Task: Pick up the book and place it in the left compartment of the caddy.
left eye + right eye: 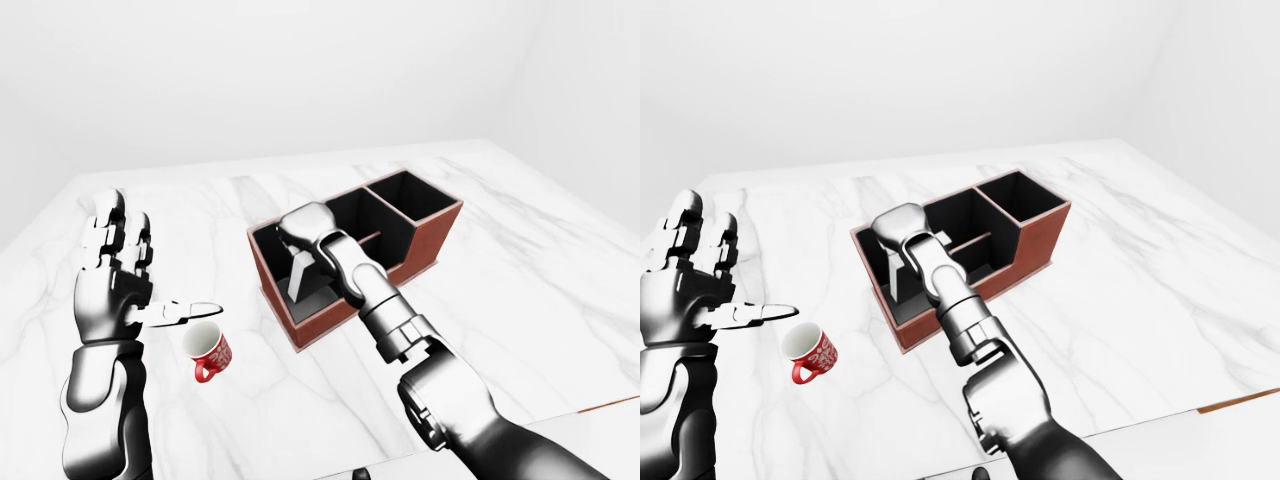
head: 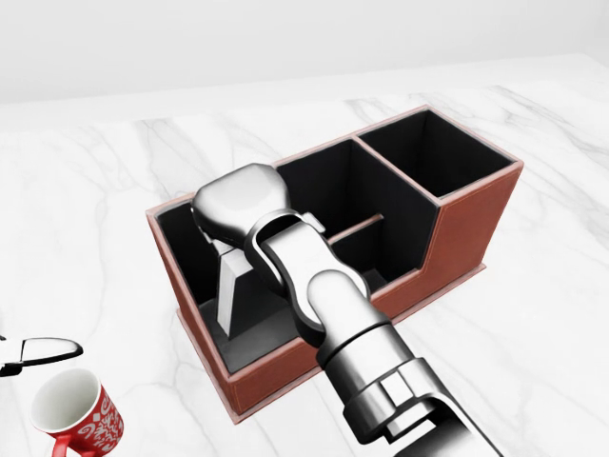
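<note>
I've got the right hand (image 2: 238,211) over the caddy (image 2: 466,224)'s left compartment, clamped on the book (image 2: 228,290); I'd lower it straight, then let go. Left hand (image 1: 112,285) splayed apart.

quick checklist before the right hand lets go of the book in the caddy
1. Book is inside the left compartment of the caddy: ok, it stands between that compartment's walls in the head view.
2. Book's lower edge rests on the compartment floor: cannot tell, the near wall hides it.
3. Book is upright: ok, only slightly tilted.
4. Right hand grip on the book: cannot tell, the palm hides the fingers.
5. Left hand is out of the way: ok, open and raised at the left of the left-eye view.
6. Red mug is clear of the caddy: ok, it stands apart on the marble table.
</note>
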Tool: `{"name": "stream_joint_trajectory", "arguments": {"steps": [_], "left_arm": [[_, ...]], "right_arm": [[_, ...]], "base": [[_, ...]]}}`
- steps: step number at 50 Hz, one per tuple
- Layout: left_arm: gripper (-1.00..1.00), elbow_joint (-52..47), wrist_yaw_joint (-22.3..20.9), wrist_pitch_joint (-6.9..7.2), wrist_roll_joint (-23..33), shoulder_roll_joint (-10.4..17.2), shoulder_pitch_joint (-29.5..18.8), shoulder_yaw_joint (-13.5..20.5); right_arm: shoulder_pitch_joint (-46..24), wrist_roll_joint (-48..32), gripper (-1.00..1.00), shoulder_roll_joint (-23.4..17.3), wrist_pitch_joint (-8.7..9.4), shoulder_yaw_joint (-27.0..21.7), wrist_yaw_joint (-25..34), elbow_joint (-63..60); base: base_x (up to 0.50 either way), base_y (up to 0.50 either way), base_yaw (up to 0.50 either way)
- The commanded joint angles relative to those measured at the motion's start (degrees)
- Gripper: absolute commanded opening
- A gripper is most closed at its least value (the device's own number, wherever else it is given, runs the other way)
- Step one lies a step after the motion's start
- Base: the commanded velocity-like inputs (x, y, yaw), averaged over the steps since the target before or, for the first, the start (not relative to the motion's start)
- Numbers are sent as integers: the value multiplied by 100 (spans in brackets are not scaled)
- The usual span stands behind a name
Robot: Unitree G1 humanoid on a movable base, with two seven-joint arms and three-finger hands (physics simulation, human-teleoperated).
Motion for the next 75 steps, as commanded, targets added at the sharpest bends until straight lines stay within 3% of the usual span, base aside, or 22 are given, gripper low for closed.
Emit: {"name": "stream_joint_trajectory", "arguments": {"steps": [1,27,75], "left_arm": [[100,8,-6,0,-30,10,3,22],[100,90,-8,0,-43,18,23,59],[100,247,-52,0,-54,-1,83,78]], "right_arm": [[-119,39,-100,12,0,-7,-509,495],[-367,40,-100,38,0,39,-1229,1704],[-137,-45,-100,179,0,147,-1656,2631]], "base": [[0,0,0],[0,0,0],[0,0,0]]}}
